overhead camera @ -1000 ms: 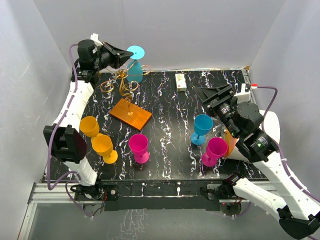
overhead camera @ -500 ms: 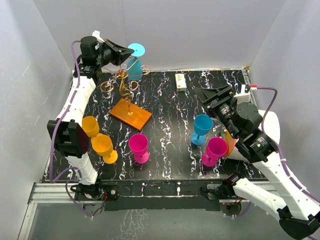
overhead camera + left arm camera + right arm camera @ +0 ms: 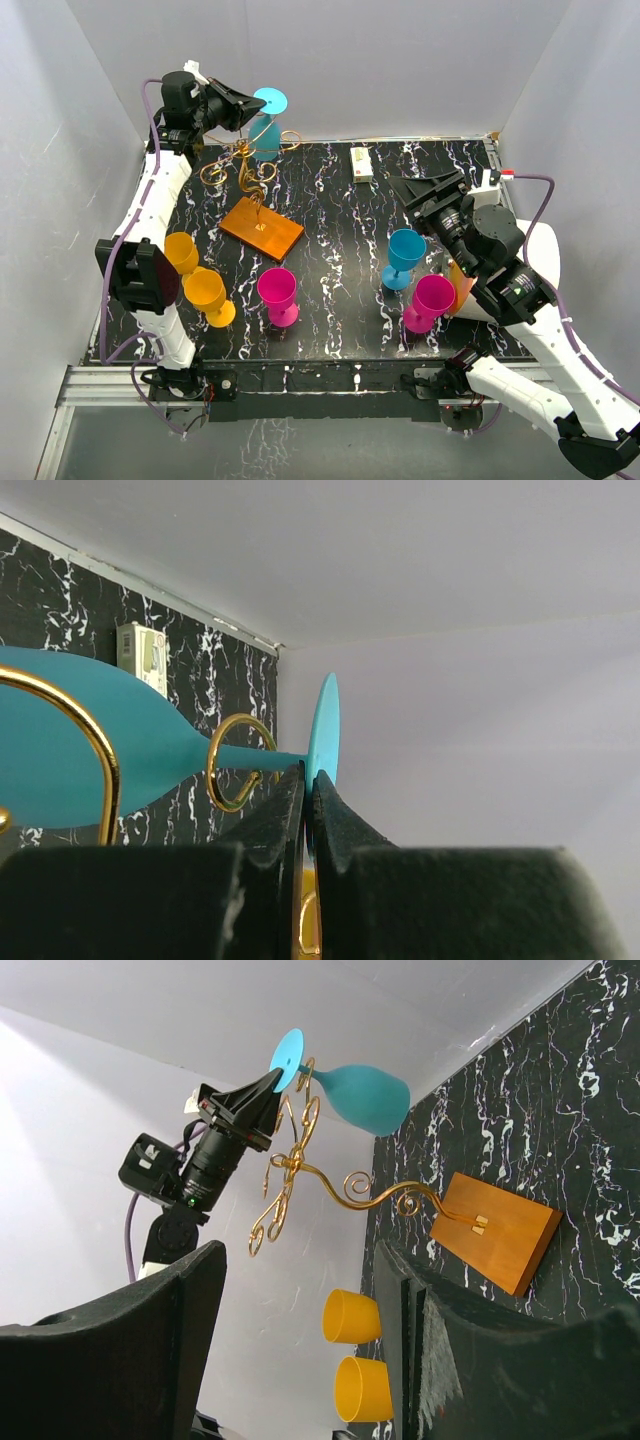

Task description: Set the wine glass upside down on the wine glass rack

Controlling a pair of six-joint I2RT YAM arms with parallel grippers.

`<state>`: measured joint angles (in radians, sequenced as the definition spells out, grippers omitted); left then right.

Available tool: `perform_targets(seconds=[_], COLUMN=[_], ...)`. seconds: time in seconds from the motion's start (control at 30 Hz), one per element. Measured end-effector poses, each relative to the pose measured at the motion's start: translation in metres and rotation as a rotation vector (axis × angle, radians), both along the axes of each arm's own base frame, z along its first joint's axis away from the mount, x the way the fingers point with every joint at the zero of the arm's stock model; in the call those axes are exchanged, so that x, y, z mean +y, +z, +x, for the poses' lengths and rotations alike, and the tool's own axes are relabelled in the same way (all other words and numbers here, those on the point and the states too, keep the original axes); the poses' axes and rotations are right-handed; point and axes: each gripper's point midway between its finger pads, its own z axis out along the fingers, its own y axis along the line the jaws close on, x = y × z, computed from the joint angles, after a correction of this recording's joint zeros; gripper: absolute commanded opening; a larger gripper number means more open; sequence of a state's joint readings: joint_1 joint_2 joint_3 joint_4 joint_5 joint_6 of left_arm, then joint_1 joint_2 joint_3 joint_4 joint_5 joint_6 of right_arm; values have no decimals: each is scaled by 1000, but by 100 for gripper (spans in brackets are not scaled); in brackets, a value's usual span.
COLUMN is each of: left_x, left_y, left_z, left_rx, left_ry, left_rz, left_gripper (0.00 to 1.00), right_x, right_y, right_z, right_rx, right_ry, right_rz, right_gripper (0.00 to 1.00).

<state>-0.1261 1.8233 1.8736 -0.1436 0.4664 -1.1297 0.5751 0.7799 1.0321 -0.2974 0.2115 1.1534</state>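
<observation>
Furthest left of the gold wire wine glass rack with the flat orange-brown base (image 3: 262, 228), two yellow-orange plastic goblets (image 3: 192, 272) stand upright, touching each other, on the black marbled table (image 3: 330, 260). Above and behind the rack, the left gripper (image 3: 309, 778) is clamped tight on the rim of the round foot of the teal plastic wine glass (image 3: 266, 138). The glass is held foot-up and tilted at the rack's top, its stem passing through one curled gold loop (image 3: 238, 763) and its bowl hanging among the other wire arms. In front of the rack's base stands a magenta goblet (image 3: 277, 292). To the right of the rack, by the far table edge, lies a small cream box (image 3: 362, 163). Further right stand a blue goblet (image 3: 405, 255) and a second magenta goblet (image 3: 432, 300), with something orange (image 3: 460, 285) half hidden behind them. The right gripper (image 3: 300, 1290) hovers over these, well apart from the rack, jaws spread and holding nothing.
</observation>
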Motion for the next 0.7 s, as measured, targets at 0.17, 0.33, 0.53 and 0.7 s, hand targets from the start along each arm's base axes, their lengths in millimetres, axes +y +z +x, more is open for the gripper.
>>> perform_targets(seconds=[0.17,0.33,0.53,0.7], left_x=[7,12,19,23], left_y=[-2,-6,-13,-16], left_z=[4,5,7,6], left_rx=[-4,9,30,40], left_ry=[25,42,73,88], left_rz=[15,27,50,66], left_gripper=[0,0,1,3], right_x=[0,0,0,0], right_y=[0,-3,-4,-5], right_z=[0,0,0,0], right_rx=[1,9,14,15], right_ry=[0,0,0,1], right_rz=[0,-6,-9,-10], right_gripper=[59,59,59,59])
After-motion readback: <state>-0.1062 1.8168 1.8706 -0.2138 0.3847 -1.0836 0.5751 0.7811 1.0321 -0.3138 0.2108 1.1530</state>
